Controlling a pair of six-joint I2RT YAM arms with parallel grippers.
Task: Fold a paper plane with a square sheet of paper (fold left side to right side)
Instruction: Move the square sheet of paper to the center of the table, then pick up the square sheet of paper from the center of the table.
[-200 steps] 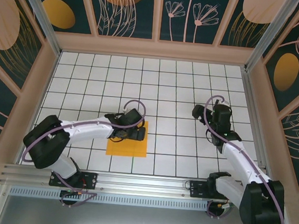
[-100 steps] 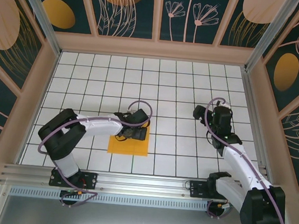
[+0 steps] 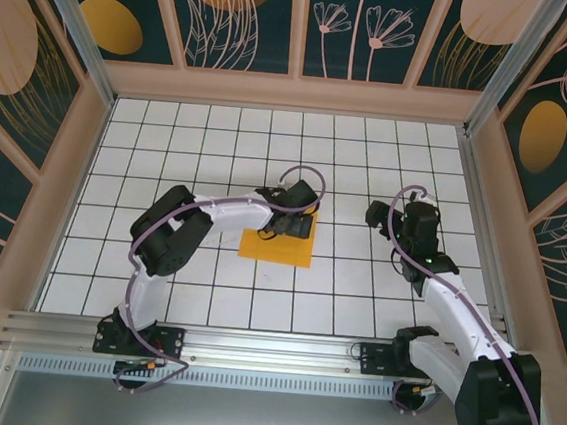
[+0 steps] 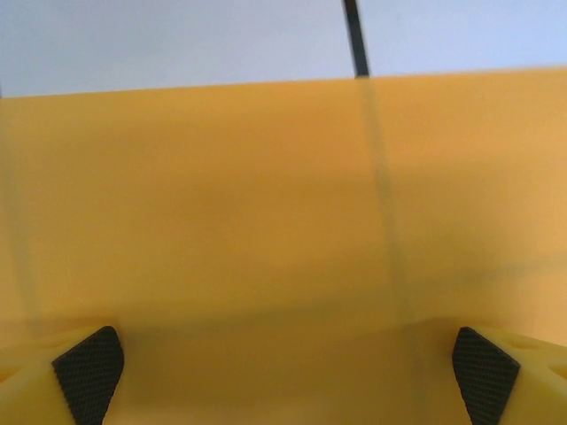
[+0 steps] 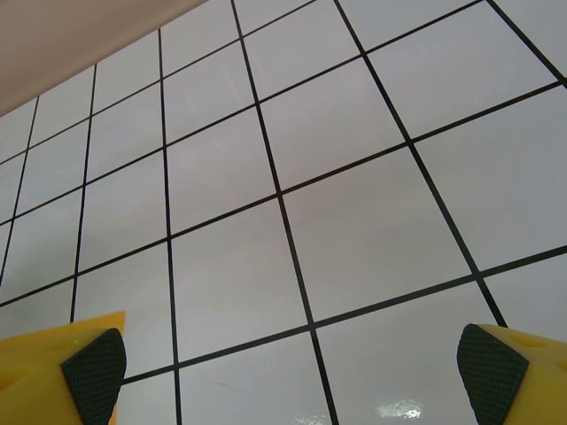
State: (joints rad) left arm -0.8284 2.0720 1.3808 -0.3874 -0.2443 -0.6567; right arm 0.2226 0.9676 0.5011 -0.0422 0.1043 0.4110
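The left gripper is wide open right over the square sheet of paper, and the right gripper is wide open too, holding nothing.

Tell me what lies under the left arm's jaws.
The orange-yellow paper sheet, flat on the grid table. The jaws hide its far part in the top view; whether they touch it cannot be told.

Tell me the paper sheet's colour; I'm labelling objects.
The square sheet of paper is plain orange-yellow, best seen in the top external view.
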